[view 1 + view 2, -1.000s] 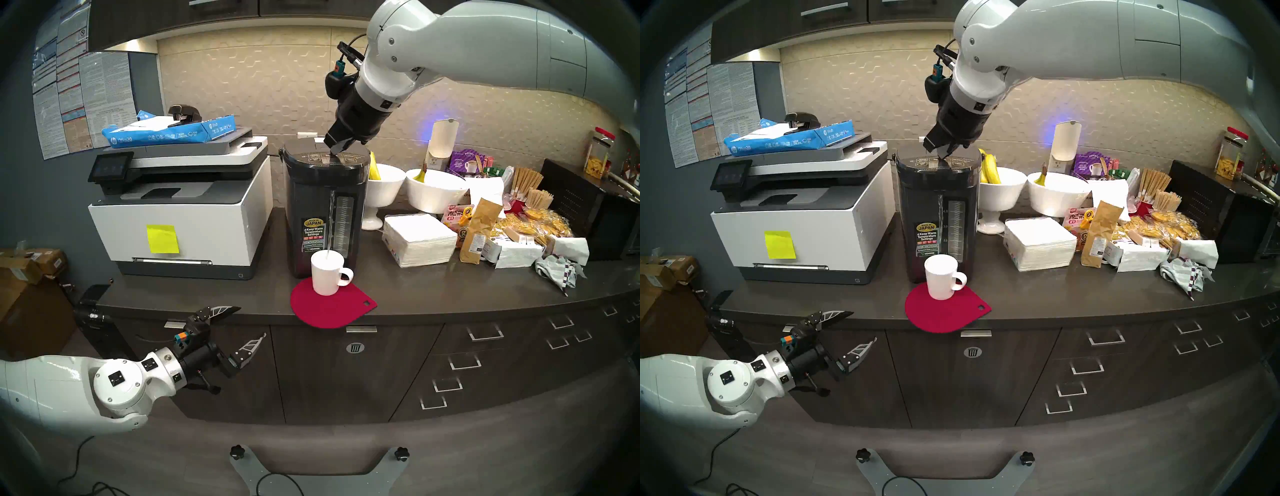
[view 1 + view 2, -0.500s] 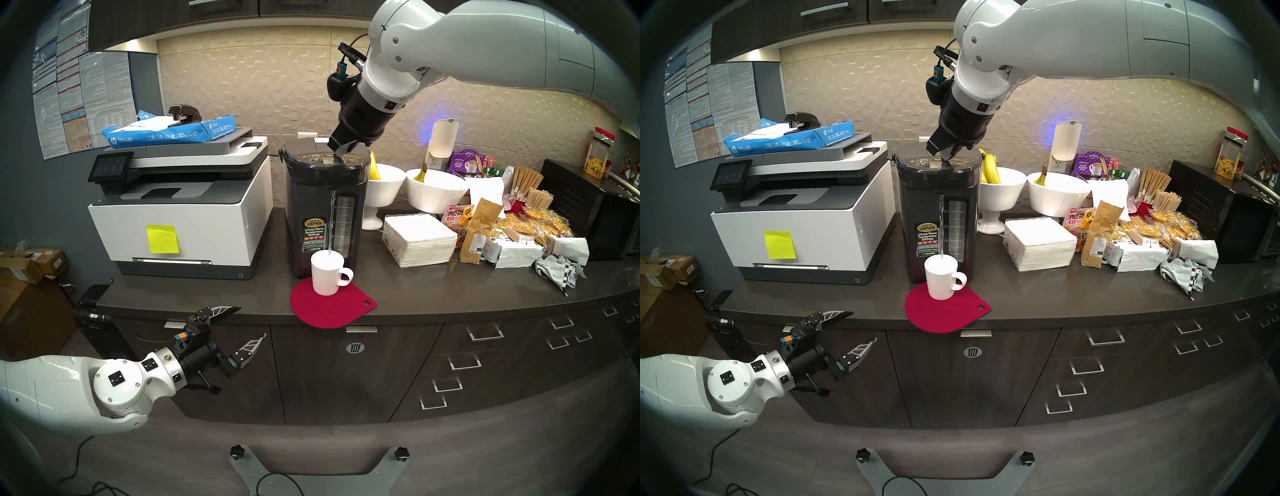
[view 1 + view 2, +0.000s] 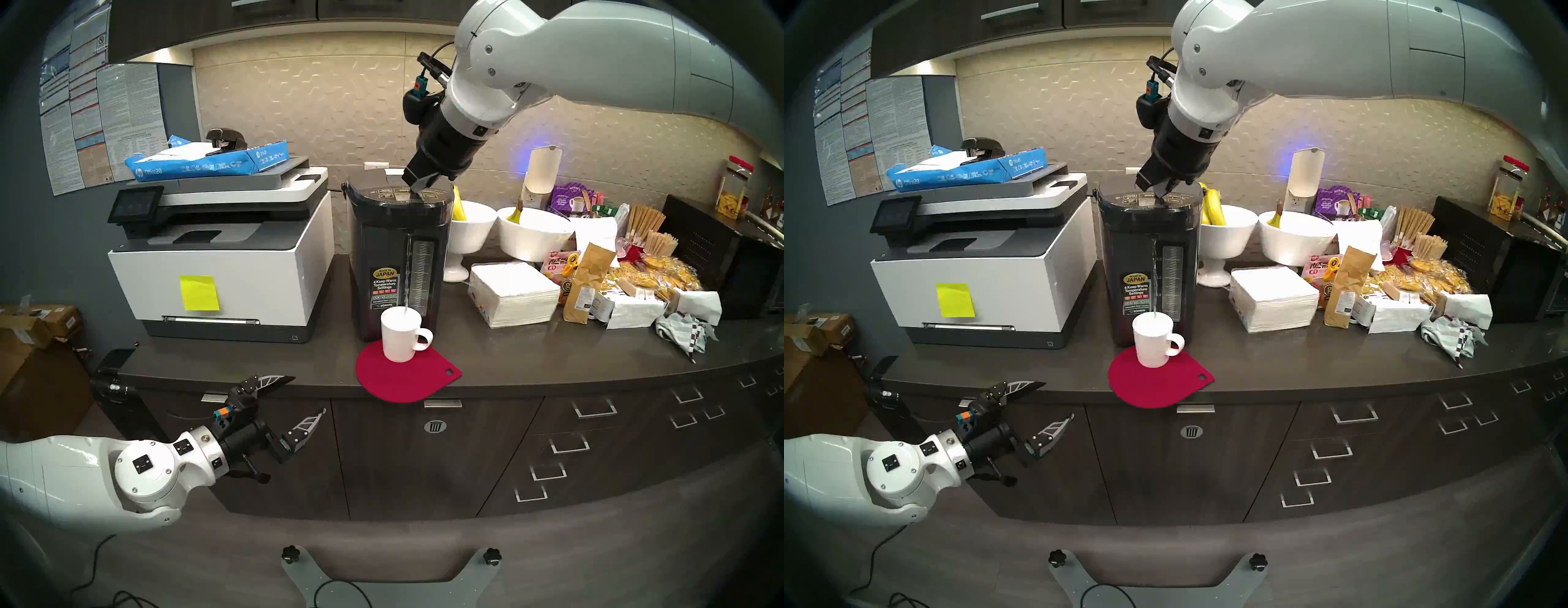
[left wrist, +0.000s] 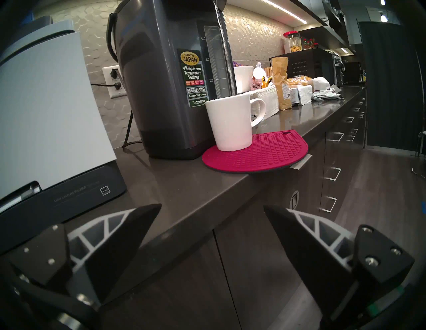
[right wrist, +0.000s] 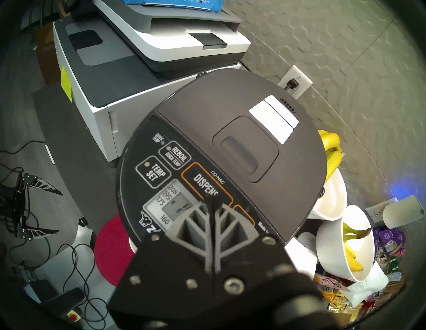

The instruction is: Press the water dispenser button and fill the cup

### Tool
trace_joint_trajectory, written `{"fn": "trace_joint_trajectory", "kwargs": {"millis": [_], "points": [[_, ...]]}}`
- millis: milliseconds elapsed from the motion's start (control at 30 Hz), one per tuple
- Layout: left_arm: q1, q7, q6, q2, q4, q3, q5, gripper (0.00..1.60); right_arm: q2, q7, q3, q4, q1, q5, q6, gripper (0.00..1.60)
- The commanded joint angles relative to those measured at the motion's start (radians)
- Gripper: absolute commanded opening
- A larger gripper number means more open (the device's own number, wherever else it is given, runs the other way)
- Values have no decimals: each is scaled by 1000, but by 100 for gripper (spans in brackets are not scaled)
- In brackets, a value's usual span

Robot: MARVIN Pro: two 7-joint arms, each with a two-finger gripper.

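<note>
Dark stone-grey desk (image 3: 551,356) is seen running along a beige hexagon-tiled wall (image 3: 305,106), with dark cabinet fronts and drawers (image 3: 594,429) set beneath it and wood-look flooring below. The water dispenser (image 3: 396,259) is stood near the middle of the desk, just beside a white-and-grey printer (image 3: 237,263) on which a blue paper ream (image 3: 203,163) is laid. A red mat (image 3: 405,378) is placed in front of the dispenser, its edge overhanging the desk, and the cup (image 3: 401,335) is set on it, directly under the spout; a thin stream of water (image 4: 224,50) is seen falling into it. White footed bowls (image 3: 471,229) with bananas, a stack of napkins (image 3: 511,293) and packaged snacks are crowded to the right. The right claw (image 5: 213,200) is closed, fingertips together and pressed down on the button (image 5: 205,184). The left claw (image 3: 299,397) is held wide open and empty, low before the desk edge, well apart from the cup.
</note>
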Motion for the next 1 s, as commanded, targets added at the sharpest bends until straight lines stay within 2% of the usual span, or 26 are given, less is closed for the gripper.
{"fn": "trace_joint_trajectory", "kwargs": {"millis": [0,967], "points": [[-8,-1,-8,-2,-3,-8,2,160,-9,7,0,3,-21,8,-5,0],[-11,-1,-7,-2,-4,-5,2,160,-47,13,-27,25,-62,1,-18,0]]}}
